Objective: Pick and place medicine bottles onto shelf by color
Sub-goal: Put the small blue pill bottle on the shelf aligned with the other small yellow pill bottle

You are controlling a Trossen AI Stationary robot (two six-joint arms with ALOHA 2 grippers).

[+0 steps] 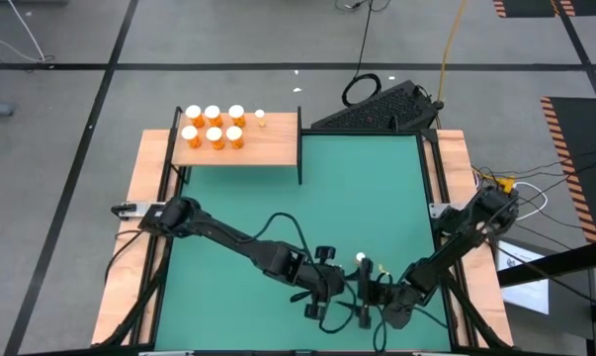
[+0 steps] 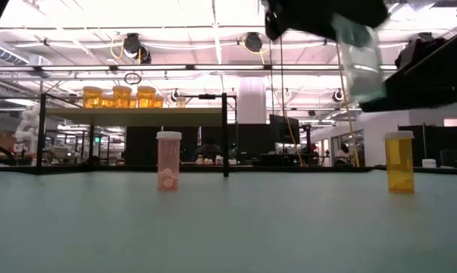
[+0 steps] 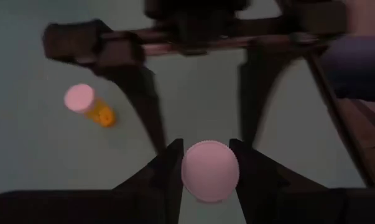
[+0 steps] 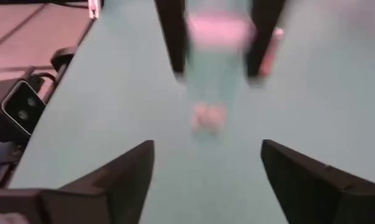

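My left gripper [image 3: 210, 163] is shut on a small clear bottle with a pale cap [image 3: 210, 171], held high above the green mat [image 1: 377, 198]; the bottle also shows in the low view [image 2: 361, 57]. My right gripper [image 4: 207, 163] is open and empty, close by on the near right, facing that bottle [image 4: 209, 93]. A small orange bottle [image 2: 399, 161] and a small pale one [image 2: 168, 161] stand on the mat. The wooden shelf [image 1: 278, 148] at the far left carries six orange bottles [image 1: 213, 127] and a small one [image 1: 260, 118]. My left gripper pinches the clear bottle at its cap [image 3: 193, 171], one finger [image 3: 168, 168] on each side. The fingers come from above, pointing down. The bottle hangs about upright below them, lifted clear of the mat, with pills at its bottom [image 4: 209, 115].
A black keyboard [image 1: 377, 109] and cables lie beyond the mat's far edge. Thin black posts [image 1: 299, 148] stand at the shelf's corners. Bare green mat lies between the grippers and the shelf.
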